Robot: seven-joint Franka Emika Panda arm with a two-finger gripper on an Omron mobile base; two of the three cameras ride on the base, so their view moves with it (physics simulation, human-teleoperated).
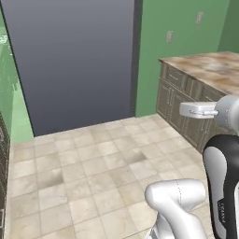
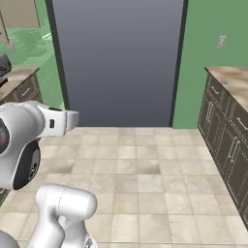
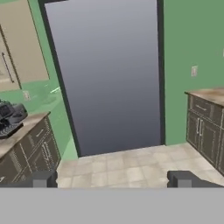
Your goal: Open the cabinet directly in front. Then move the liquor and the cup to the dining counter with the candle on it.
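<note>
Beige wall cabinet [image 3: 19,43] cut off at left edge.

Grey doorway [image 3: 109,78] beyond tiled floor [image 3: 131,164]

Green walls [image 2: 208,72]; beige tiled floor [image 2: 145,169]

Arm [image 1: 179,200] glossy white, rounded tube segments; joints white with black covers; small pale lettering on dark joint cover. Claw [image 3: 111,178] fingertips small, dark grey, blocky.
</note>
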